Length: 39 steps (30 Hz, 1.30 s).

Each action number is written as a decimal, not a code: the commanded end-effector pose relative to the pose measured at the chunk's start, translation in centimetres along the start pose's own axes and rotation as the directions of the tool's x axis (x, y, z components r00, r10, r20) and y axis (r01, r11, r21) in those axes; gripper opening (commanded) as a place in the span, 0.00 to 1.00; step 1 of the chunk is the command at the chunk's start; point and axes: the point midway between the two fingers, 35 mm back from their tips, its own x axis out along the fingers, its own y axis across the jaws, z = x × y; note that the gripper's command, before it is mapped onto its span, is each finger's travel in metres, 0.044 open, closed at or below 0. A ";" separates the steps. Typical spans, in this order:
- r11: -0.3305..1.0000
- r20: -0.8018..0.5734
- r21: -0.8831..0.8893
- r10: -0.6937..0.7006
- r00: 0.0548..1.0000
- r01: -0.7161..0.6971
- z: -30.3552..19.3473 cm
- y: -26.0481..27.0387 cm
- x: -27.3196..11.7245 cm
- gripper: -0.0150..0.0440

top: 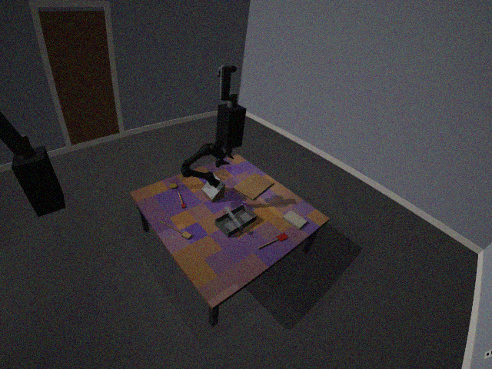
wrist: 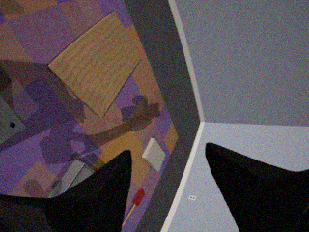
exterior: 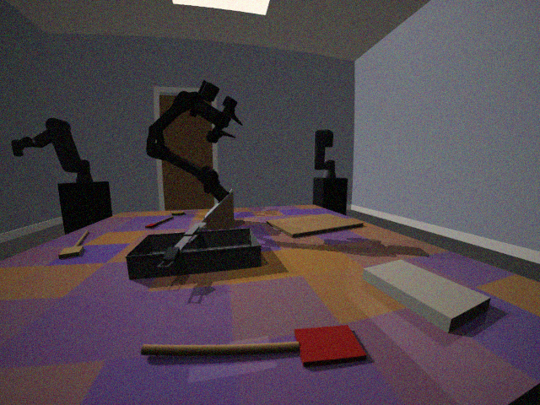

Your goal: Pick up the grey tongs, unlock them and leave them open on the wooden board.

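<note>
The grey tongs (top: 233, 216) (exterior: 187, 240) lie slantwise across the dark roasting tin (top: 222, 230) (exterior: 218, 261), with one end over its near wall in the exterior view. Their arms look closed together. The wooden board (top: 254, 186) (exterior: 314, 225) (wrist: 97, 63) lies flat beyond the tin. My gripper (top: 230, 160) (exterior: 238, 131) (wrist: 168, 152) is open and empty, raised high above the table and well away from the tongs. In the wrist view, one finger partly hides the tin area.
A pale slanted stand (top: 210, 191) (wrist: 7, 123) is by my arm's base. A pale block (top: 295, 219) (exterior: 423, 289) (wrist: 154, 155) and a red spatula (top: 282, 237) (exterior: 329, 344) (wrist: 138, 197) lie near the tin. A wooden spatula (top: 186, 234) (exterior: 72, 251) lies opposite. Other arms stand on black pedestals.
</note>
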 end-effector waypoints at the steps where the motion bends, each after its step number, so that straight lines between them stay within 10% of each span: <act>1: 0.964 -0.037 0.265 0.047 0.998 -0.036 -3.5 -0.8 1.3 0.69; 12: 0.759 -0.089 0.649 0.140 0.986 -0.049 -10.7 -0.4 3.9 0.69; 22: 0.039 -0.082 0.997 0.302 0.950 0.073 -23.0 4.4 7.4 0.69; 32: -0.689 -0.006 0.643 0.432 0.902 0.335 -34.3 15.7 10.0 0.69; 39: -0.856 0.054 0.273 0.468 0.882 0.438 -37.8 23.2 10.9 0.69</act>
